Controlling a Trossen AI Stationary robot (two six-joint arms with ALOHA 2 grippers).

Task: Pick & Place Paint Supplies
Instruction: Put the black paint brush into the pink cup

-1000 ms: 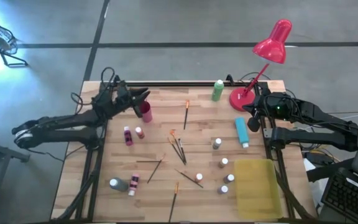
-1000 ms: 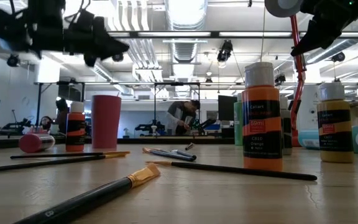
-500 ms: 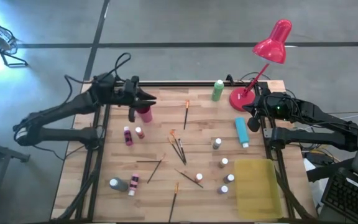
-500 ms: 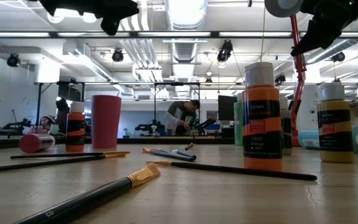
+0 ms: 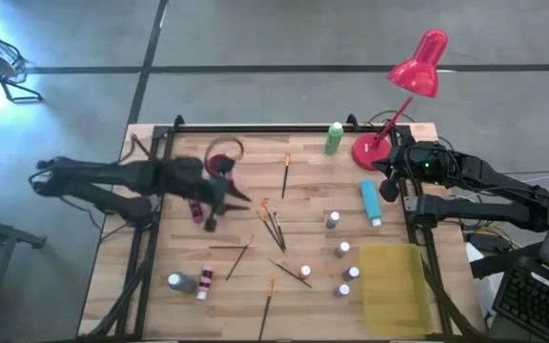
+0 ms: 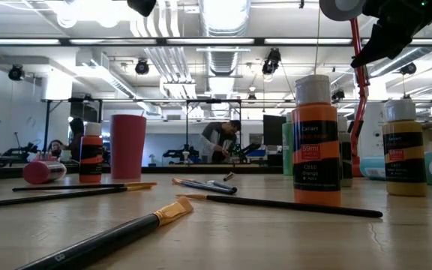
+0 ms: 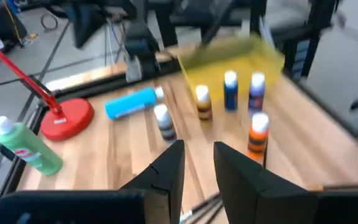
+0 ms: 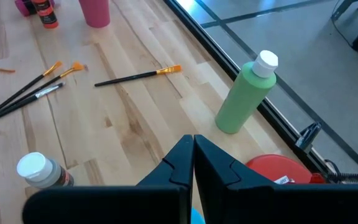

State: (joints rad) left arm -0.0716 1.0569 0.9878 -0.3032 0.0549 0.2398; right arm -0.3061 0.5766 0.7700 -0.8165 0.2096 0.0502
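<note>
Small white-capped paint bottles (image 5: 343, 250) stand on the wooden table, and others lie near its left near corner (image 5: 181, 282). A green bottle (image 5: 334, 138) stands at the far edge. A blue bottle (image 5: 370, 202) lies on its side. Thin brushes (image 5: 273, 224) lie scattered mid-table. My left gripper (image 5: 236, 198) hovers open above the table's left-middle, beside the pink cup (image 5: 222, 170), pointing toward the right side; in the left wrist view the gripper (image 7: 199, 163) faces an orange bottle (image 7: 258, 134). My right gripper (image 5: 389, 183) waits shut by the right edge, near the blue bottle.
A red desk lamp (image 5: 408, 90) stands on its base at the far right corner. A flat yellow tray (image 5: 394, 284) lies at the near right corner. The pink cup stands upright at far left. A brush lies between the other brushes and the near edge.
My left arm has swung from the far left corner toward the near edge and the table's middle, passing over the pink cup, and has turned its gripper toward the table's right side. In the low view it has left the picture at the top. No object has moved.
</note>
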